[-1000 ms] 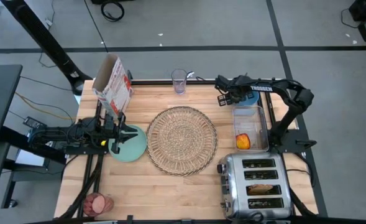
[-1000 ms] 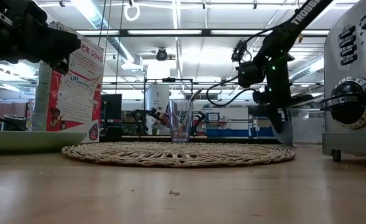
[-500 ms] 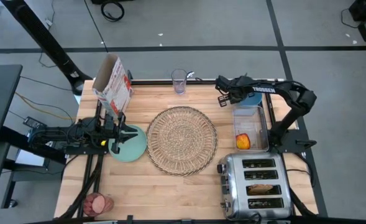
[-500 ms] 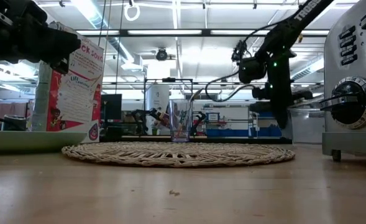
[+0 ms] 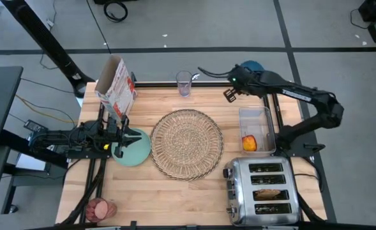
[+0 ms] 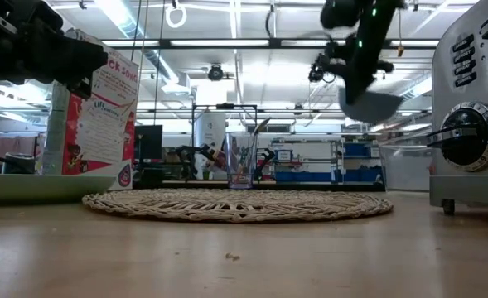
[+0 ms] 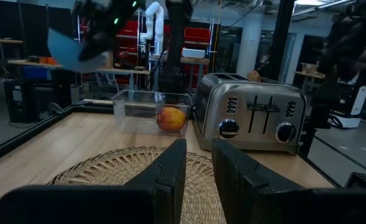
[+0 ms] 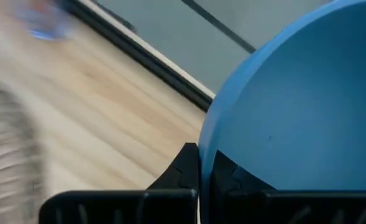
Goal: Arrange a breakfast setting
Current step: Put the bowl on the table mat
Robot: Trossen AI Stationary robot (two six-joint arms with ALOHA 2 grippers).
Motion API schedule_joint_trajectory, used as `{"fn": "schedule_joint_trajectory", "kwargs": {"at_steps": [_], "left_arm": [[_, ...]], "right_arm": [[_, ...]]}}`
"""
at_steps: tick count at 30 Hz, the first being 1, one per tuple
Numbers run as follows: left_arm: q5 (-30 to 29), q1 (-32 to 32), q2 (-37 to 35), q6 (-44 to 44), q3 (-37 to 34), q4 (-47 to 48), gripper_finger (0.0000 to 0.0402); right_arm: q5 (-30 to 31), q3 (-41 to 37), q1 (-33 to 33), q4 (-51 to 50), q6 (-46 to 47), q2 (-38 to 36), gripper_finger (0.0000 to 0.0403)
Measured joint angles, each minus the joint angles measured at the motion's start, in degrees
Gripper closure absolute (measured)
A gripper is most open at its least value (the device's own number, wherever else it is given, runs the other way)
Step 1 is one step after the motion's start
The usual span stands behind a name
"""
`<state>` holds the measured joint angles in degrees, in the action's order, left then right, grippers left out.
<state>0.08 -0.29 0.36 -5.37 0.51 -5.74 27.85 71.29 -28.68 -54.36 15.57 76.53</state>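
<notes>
My right gripper (image 8: 205,169) is shut on the small blue bowl (image 5: 252,66), high above the table's far right; the bowl also shows in the low view (image 6: 369,105). My left gripper (image 7: 199,167), its fingers a little apart and empty, hangs above the mint-green plate (image 5: 131,151) at the left and points at the round wicker placemat (image 5: 187,143) in the middle. The red-yellow apple (image 5: 249,144) lies in a clear tub (image 5: 268,121). The toast slice (image 5: 269,193) sticks in the toaster. A clear glass (image 5: 184,84) stands at the far edge. A clear container of pink, sausage-like slices stands near left. My right gripper pinches the bowl's wall at the rim (image 8: 202,140), one finger on each side of it. The fingers come from above, pointing down. The bowl hangs tilted below them (image 6: 368,103), lifted clear of the tub and the table.
A silver toaster (image 5: 262,190) stands at the near right, next to the clear tub. A cereal box (image 5: 116,86) stands at the far left. Bare wood (image 5: 175,198) lies near the front edge and between the placemat and the far edge.
My right gripper has gone up with the blue bowl, lifting it from just beyond the clear tub's far end and high above the table; the right arm's elbow has swung toward the table's right edge.
</notes>
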Motion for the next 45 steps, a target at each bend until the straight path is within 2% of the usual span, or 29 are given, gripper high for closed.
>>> {"fn": "schedule_joint_trajectory", "kwargs": {"at_steps": [5, 10, 16, 21, 27, 31, 37, 45], "left_arm": [[0.02, 0.02, 0.00, 0.00, 0.00, 0.00, 0.0317], [0.00, 0.00, -0.01, 0.00, 0.00, 0.00, 0.0317], [0.01, 0.02, -0.02, -0.02, 0.00, 0.00, 0.0317], [0.02, 0.02, 0.00, -0.02, 0.00, 0.00, 0.0317], [0.00, 0.00, 0.00, -0.02, 0.00, 0.00, 0.0317], [0.00, 0.02, 0.00, -0.01, 0.00, 0.00, 0.0317], [0.02, 0.00, 0.00, 0.00, 0.00, 0.00, 0.0317], [0.02, 0.01, 0.00, -0.02, 0.00, 0.00, 0.0317]], "right_arm": [[-8.03, 3.07, 8.52, 3.34, -8.39, -2.15, 0.0397], [-14.52, 3.63, 19.45, 9.02, -11.39, -1.52, 0.0397], [-17.59, 3.62, 32.81, 18.01, -11.58, 5.04, 0.0397], [-19.20, 3.72, 39.90, 25.17, -13.24, 12.40, 0.0397], [-22.77, 10.31, 42.94, 18.88, -17.54, 20.99, 0.0397], [-21.95, 14.11, 43.11, 15.05, -22.84, 26.22, 0.0397], [-21.34, 14.88, 40.03, 15.12, -30.44, 32.58, 0.0396], [-21.15, 14.88, 36.20, 14.46, -31.19, 37.04, 0.0396]]}}
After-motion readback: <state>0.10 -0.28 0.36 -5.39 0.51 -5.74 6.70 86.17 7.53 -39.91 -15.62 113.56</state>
